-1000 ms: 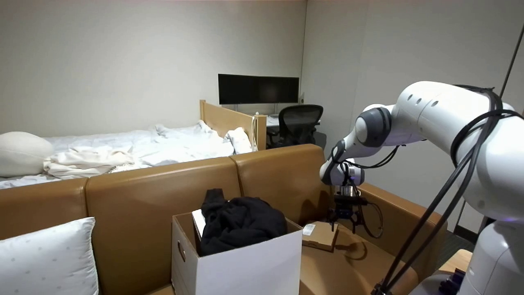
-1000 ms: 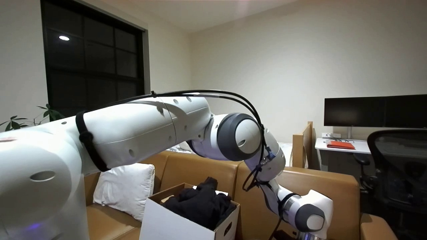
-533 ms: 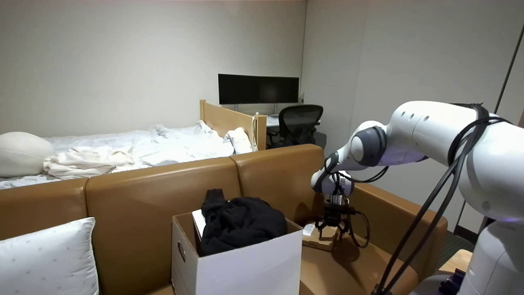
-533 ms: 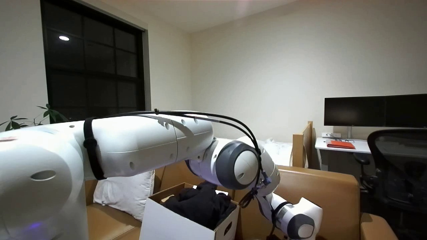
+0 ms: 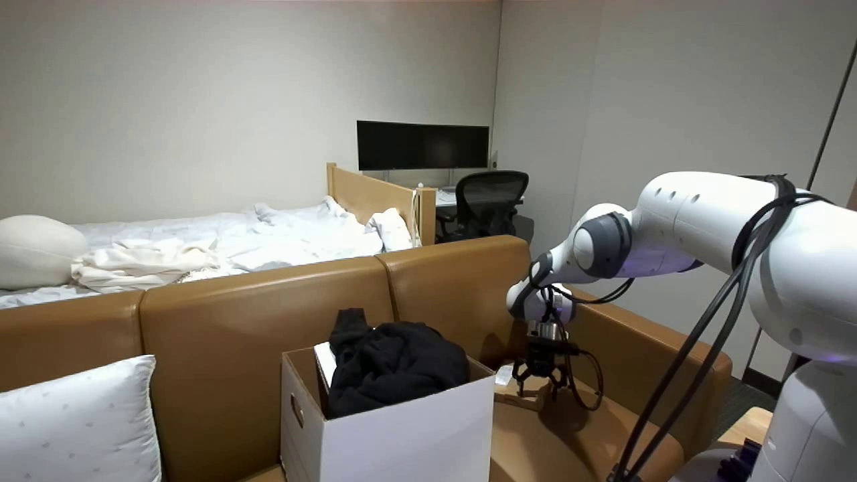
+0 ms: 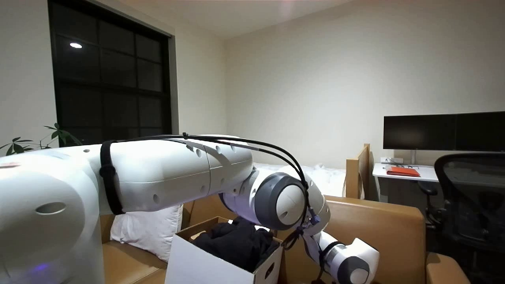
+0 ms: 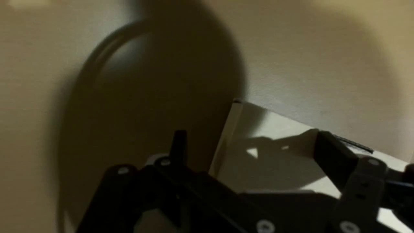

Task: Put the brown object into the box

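The brown object [image 5: 514, 399], a flat cardboard piece with a white label, lies on the couch seat beside the box. In an exterior view my gripper [image 5: 537, 392] points down right over it, covering part of its top. From the wrist, the jaws stand wide apart with nothing gripped. One finger [image 7: 334, 155] is over the brown object [image 7: 275, 124]; the opposite finger [image 7: 179, 147] hangs past its side edge, above the seat. Whether either touches cannot be told. The white open-top box [image 5: 408, 435] holds black clothing [image 5: 398, 368] and also shows in an exterior view [image 6: 205, 262].
The couch backrest [image 5: 462, 294] rises behind the gripper, and the couch armrest [image 5: 643, 341] is close on its far side. The box's near wall stands between clothing and gripper. A white pillow [image 5: 80, 422] leans at the couch's other end. Loose cables [image 5: 596, 375] hang by the gripper.
My arm has come down and moved somewhat toward the box, bringing the gripper low over the brown object. The jaws stay open; the brown object and the box have not moved.
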Robot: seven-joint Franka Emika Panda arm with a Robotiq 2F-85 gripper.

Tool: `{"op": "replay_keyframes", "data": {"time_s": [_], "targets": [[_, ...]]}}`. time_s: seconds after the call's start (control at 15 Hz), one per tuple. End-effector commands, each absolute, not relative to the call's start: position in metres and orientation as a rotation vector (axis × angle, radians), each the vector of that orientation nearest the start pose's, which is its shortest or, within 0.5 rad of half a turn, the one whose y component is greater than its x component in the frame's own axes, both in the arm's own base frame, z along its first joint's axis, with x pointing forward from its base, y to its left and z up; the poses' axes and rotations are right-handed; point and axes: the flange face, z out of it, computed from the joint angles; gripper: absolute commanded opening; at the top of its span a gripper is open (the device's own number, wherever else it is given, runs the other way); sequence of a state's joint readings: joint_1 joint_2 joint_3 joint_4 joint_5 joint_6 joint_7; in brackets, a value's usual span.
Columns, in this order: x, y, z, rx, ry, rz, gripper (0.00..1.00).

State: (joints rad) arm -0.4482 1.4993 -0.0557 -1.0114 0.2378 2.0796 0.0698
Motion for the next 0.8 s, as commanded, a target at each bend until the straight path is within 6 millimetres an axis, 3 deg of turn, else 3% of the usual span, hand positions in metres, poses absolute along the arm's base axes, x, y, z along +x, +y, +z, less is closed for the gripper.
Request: {"op": "replay_keyframes", "data": {"time_s": [0.0,0.33,0.73], "targets": [[0.575,-0.295,-0.12,-2.599,1.001,0.605,1.0],[0.577,-0.287,-0.123,-2.622,1.034,0.623,1.0],[0.559,-0.266,-0.134,-2.723,0.938,0.873,1.0]]}}
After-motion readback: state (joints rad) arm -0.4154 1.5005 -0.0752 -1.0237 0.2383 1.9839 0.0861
